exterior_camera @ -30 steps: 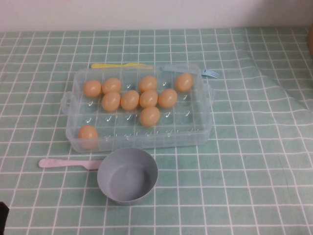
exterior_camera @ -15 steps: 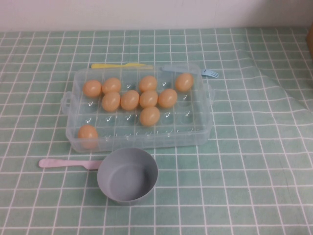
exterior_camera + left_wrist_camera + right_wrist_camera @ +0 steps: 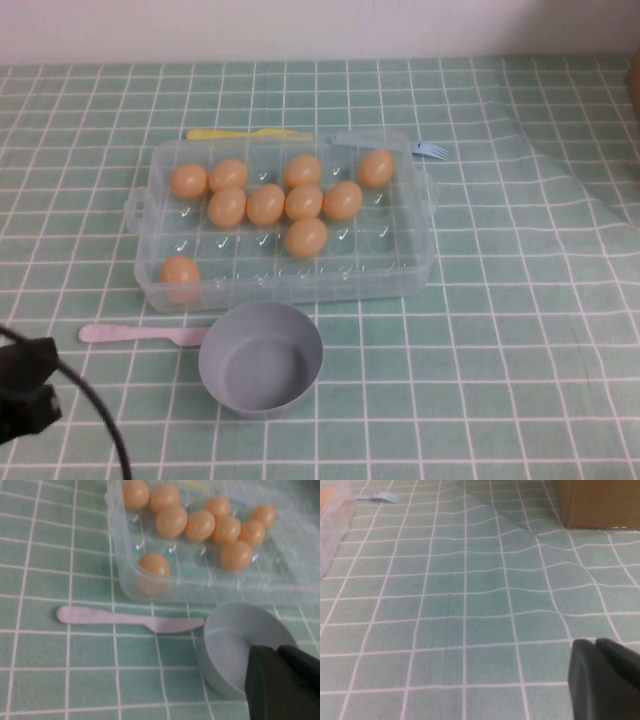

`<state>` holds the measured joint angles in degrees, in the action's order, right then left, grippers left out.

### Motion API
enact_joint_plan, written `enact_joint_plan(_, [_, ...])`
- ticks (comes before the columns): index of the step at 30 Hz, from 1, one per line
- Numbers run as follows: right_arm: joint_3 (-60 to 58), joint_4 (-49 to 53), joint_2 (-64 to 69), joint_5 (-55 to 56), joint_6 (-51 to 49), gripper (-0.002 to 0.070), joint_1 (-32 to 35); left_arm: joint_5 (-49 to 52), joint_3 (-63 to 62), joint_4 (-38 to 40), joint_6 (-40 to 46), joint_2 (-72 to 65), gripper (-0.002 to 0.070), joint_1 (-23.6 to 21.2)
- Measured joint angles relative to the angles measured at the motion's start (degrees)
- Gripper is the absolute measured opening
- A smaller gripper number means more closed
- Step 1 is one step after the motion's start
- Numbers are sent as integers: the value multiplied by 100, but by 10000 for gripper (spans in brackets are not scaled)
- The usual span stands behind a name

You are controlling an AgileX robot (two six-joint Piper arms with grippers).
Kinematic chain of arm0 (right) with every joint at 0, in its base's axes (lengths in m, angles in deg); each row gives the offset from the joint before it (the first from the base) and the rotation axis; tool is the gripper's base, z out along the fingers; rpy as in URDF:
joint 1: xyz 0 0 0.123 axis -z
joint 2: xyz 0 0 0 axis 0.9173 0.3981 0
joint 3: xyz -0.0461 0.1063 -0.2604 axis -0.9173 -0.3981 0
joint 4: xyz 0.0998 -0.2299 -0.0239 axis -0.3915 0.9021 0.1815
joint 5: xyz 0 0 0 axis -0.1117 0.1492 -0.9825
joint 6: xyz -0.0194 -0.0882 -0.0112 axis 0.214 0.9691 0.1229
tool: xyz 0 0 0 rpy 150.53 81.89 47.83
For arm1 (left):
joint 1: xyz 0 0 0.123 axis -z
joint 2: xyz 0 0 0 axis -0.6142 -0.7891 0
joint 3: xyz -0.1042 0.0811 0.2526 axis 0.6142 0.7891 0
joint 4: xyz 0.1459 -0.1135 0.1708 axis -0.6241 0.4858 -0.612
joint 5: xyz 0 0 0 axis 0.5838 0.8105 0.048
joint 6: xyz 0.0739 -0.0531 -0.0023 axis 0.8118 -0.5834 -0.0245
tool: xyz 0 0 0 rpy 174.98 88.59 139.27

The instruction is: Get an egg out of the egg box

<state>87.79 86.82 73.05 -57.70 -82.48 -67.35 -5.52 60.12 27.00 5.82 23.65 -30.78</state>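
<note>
The clear plastic egg box [image 3: 300,289] stands mid-table and holds several orange-tan eggs. One egg [image 3: 181,271] sits alone in the box's near left corner; the others cluster toward the back. In the left wrist view that lone egg [image 3: 153,563] lies behind the box wall [image 3: 125,575]. My left gripper [image 3: 30,390] is at the table's near left edge, apart from the box; its fingers [image 3: 280,652] are together and empty. My right gripper [image 3: 597,645] is out of the high view, shut and empty, over bare cloth to the right of the box.
A grey-blue bowl [image 3: 261,358] stands empty in front of the box, with a pink knife [image 3: 140,334] to its left. A yellow knife [image 3: 245,134] and a blue fork [image 3: 425,150] lie behind the box. A cardboard box [image 3: 597,502] stands far right; the cloth is wrinkled there.
My left arm has come into the high view at the near left corner. The eggs, box and bowl have not moved.
</note>
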Motion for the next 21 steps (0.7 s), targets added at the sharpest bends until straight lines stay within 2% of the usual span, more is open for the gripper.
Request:
enact_joint_plan(7, [0, 0, 0, 0, 0, -18, 0, 1625, -1845, -339, 856, -2209, -4, 0])
enact_joint_plan(15, [0, 0, 0, 0, 0, -18, 0, 2270, -3919, -539, 1395, -4404, -4, 14])
enact_joint_plan(19, [0, 0, 0, 0, 0, -18, 0, 2487, -4813, -928, 1418, -5254, -4, 326])
enact_joint_plan(21, [0, 0, 0, 0, 0, -18, 0, 2554, -5309, -1172, 1418, -5693, -4, 627])
